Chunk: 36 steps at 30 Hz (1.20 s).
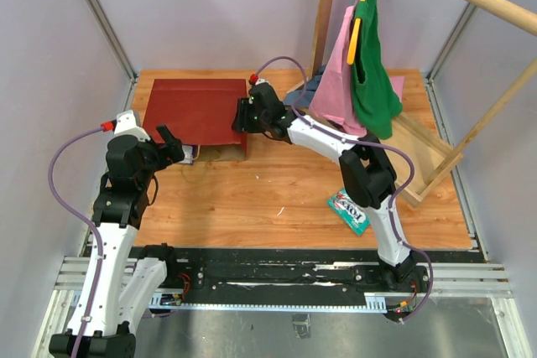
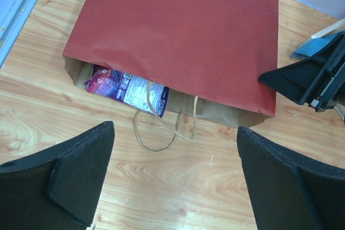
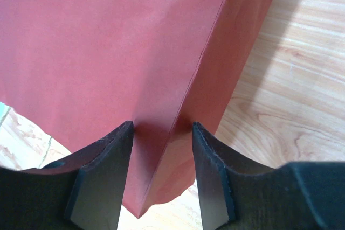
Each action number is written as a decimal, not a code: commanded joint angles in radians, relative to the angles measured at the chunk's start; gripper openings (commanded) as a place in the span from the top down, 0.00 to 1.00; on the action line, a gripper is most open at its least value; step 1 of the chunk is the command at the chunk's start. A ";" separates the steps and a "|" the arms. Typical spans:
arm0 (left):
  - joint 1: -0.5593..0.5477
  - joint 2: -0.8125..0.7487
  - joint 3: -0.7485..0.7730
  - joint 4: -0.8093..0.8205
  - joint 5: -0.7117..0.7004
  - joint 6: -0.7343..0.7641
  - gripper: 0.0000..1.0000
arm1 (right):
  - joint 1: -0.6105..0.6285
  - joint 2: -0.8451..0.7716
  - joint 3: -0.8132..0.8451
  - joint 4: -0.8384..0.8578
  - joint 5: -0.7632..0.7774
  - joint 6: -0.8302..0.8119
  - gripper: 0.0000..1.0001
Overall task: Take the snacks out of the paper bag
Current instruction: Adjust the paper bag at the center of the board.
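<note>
My left claw (image 2: 173, 132) hangs with its fingers spread as wide as they go, just short of the mouth of the paper bag (image 2: 178, 30). The bag lies flat on the counter (image 1: 277, 190), red side up, its brown lip turned toward me. A purple packet (image 2: 126, 85) pokes out of the left end of that mouth, about half of it showing. Just to its right, the twine handles (image 2: 156, 127) loop out over the wood.

I judge the step in hand to be pulling this packet out. To do it well, I should come down left of the twine so neither finger snags a loop. One finger goes over the packet's bare end, and I close on the packet alone, not on the brown lip above it. The film looks glossy and may slip, so I should bite deep and then draw straight back toward me.

My right claw (image 3: 161, 127) sits astride the bag's right side fold. Its fingers are part-way apart and the crease between them is not squeezed flat. It should pinch that fold first, or the whole bag may slide along with the packet.

Further right, a teal packet (image 1: 349, 210) lies on the wood, well apart from the bag
</note>
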 commanded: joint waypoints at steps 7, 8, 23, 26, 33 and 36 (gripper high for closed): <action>-0.004 -0.011 -0.009 0.031 -0.003 0.024 0.00 | -0.015 0.022 -0.035 0.077 -0.021 0.075 0.78; -0.004 -0.010 -0.009 0.032 -0.004 0.024 0.00 | -0.017 0.021 -0.037 0.078 -0.020 0.075 0.83; -0.004 0.017 -0.009 0.046 0.005 0.024 0.00 | -0.078 0.119 0.146 0.020 -0.062 0.041 0.99; -0.004 0.042 -0.002 0.041 0.007 0.024 0.00 | -0.099 0.184 0.265 -0.029 -0.101 -0.001 0.99; -0.003 0.111 0.007 0.052 0.045 0.017 0.00 | -0.201 0.325 0.501 -0.093 -0.259 -0.039 0.99; -0.004 0.145 0.016 0.058 0.067 0.014 0.00 | -0.238 0.349 0.540 -0.081 -0.273 -0.053 0.99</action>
